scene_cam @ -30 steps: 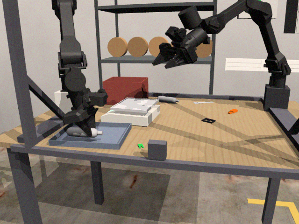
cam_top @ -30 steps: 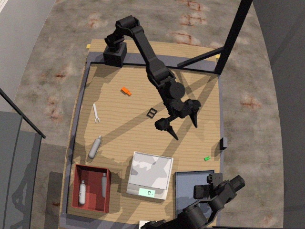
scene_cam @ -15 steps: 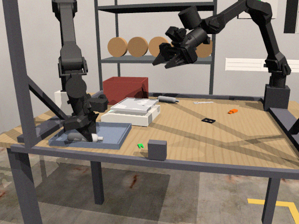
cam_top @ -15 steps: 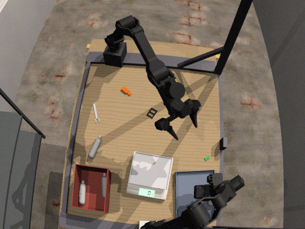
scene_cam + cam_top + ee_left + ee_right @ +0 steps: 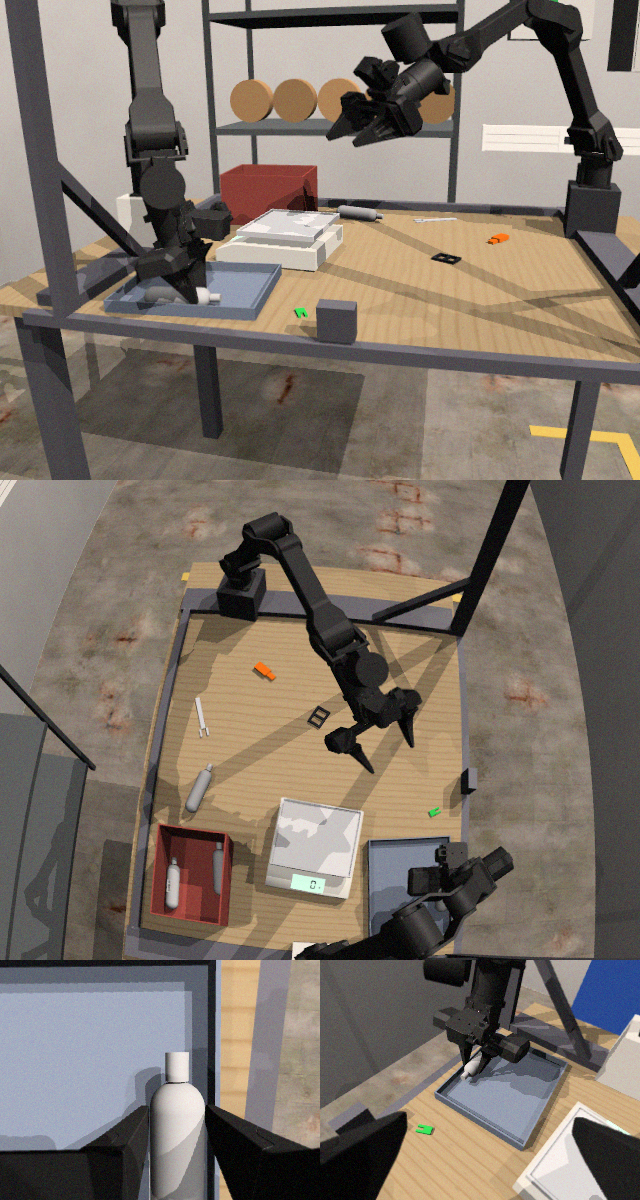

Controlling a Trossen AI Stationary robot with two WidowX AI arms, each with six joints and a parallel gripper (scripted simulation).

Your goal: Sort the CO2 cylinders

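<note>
Wood-grained tabletop (image 5: 248,748) (image 5: 392,289) (image 5: 405,1160); smooth, matt pale cylinder (image 5: 177,1135) (image 5: 473,1066).
</note>
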